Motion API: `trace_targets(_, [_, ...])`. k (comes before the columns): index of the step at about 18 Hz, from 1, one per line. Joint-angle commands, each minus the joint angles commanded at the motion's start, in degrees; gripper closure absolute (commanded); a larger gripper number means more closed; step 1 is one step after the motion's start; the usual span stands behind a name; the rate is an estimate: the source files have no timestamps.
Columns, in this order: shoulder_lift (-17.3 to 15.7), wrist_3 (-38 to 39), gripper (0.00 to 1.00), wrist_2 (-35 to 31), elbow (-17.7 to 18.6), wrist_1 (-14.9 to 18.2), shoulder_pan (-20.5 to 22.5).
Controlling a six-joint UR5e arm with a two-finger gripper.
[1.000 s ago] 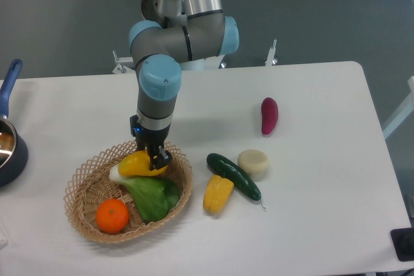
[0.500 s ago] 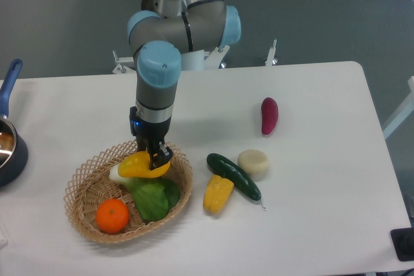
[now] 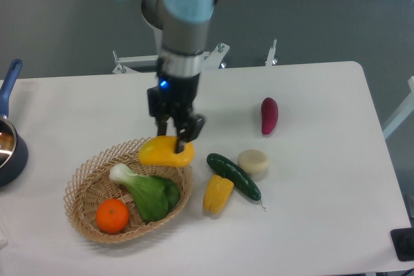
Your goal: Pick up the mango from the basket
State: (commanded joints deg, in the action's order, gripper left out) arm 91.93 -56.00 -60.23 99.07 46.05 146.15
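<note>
Hanging in the grip of the robot's dark two-finger gripper (image 3: 178, 138), the smooth, glossy yellow oval mango (image 3: 166, 152) sits above the far right rim of the round, light tan open-weave wicker basket (image 3: 84, 218), apparently lifted clear of it. The fingers pinch the fruit near its top right, off the middle of its length, so the slick, plump skin could twist or slide out, which I judge the main risk. A drop from here could land on the scalloped rim and roll onto the white table (image 3: 310, 224), toward the dark green cucumber (image 3: 234, 176) and the ribbed yellow-orange corn-like piece (image 3: 218, 193) just beside the basket. The leafy green bok choy (image 3: 147, 193) and round orange (image 3: 112, 216) lie lower inside, out of the way.
</note>
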Motion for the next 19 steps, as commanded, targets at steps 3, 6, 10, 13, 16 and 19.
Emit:
trace_targets(3, [0.35, 2.3, 0.6, 3.88, -2.82, 0.0, 3.61])
trace_targets(6, [1.31, 3.44, 0.6, 5.29, -5.54, 0.0, 5.9])
trace_targets(10, [2.63, 3.45, 0.6, 5.73, -6.52, -0.09, 7.04])
trace_targets(13, [4.21, 3.45, 0.6, 5.73, -8.45, -0.09, 7.66])
trace_targets(16, [4.57, 3.27, 0.6, 5.73, -8.8, 0.0, 8.27])
trace_targets(19, [4.48, 3.18, 0.6, 5.73, -8.28, -0.09, 8.71])
